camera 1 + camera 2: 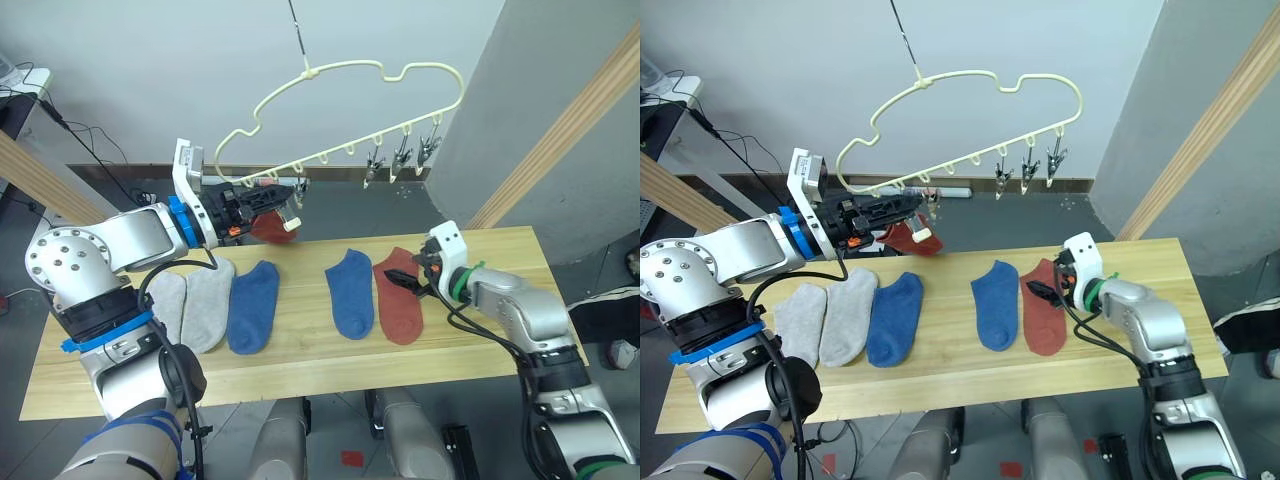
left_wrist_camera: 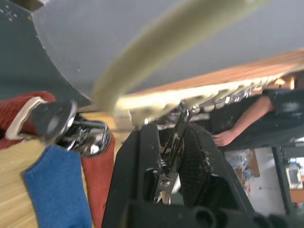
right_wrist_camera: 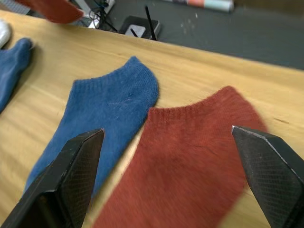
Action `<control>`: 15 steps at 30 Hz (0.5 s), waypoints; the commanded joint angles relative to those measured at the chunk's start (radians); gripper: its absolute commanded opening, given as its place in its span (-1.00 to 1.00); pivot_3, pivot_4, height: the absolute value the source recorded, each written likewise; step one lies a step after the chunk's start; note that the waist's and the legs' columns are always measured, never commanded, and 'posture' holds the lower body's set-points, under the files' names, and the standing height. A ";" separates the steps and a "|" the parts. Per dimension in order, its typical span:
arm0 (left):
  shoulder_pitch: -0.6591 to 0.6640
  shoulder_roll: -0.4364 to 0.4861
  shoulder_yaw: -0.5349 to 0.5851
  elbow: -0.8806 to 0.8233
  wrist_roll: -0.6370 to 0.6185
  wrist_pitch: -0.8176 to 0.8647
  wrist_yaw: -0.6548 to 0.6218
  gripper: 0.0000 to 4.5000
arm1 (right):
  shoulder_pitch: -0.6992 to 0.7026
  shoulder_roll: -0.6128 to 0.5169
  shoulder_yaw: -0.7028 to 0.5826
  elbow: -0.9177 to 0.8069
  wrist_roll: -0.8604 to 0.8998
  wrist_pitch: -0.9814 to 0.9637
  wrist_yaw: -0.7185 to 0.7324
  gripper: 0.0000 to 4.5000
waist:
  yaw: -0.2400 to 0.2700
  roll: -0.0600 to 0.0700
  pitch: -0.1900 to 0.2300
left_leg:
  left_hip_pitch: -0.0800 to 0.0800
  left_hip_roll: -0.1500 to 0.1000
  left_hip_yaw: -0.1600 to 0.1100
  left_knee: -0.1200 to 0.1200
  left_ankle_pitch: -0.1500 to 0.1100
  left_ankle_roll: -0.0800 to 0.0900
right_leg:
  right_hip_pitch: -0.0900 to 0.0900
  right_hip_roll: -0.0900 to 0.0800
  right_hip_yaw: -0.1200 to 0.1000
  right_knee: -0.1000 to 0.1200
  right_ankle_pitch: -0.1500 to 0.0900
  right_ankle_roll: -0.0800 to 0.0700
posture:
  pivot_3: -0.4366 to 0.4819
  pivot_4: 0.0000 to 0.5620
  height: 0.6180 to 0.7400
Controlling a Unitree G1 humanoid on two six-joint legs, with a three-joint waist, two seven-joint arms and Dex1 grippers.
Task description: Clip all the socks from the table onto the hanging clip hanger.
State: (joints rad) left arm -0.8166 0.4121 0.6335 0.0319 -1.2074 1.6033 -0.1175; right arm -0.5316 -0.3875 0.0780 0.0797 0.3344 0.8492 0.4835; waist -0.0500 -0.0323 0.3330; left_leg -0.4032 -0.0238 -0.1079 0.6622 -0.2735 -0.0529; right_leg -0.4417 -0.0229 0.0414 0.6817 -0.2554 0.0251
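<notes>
Even soft indoor light, faint shadows on the table (image 1: 300, 350), left wrist view blurred close up, head views sharp

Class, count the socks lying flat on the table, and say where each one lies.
5. Two grey socks lie at the robot's left, a blue sock beside them, another blue sock near the middle, and a red sock under the right gripper.

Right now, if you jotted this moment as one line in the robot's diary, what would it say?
left gripper: squeezing a metal clip on clip hanger | rust sock hanging from a clip | right gripper: open over rust sock on table | five socks on table
</notes>
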 commanded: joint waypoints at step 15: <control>0.024 -0.003 0.007 -0.009 -0.108 -0.009 0.083 -0.77 | -0.040 0.043 0.043 0.212 -0.161 -0.146 -0.019 0.83 | -0.003 0.000 0.000 | 0.000 0.000 0.001 0.000 0.000 0.000 | 0.000 0.000 0.000 0.000 0.000 0.000 | -0.09 0.28 1.00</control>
State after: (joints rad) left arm -0.8025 0.4077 0.6396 0.0366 -1.2882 1.5916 -0.0446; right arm -0.5715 -0.3573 0.1198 0.2894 0.1677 0.7152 0.4448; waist -0.0531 -0.0323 0.3330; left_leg -0.4032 -0.0239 -0.1071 0.6621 -0.2737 -0.0528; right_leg -0.4416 -0.0230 0.0416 0.6815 -0.2554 0.0252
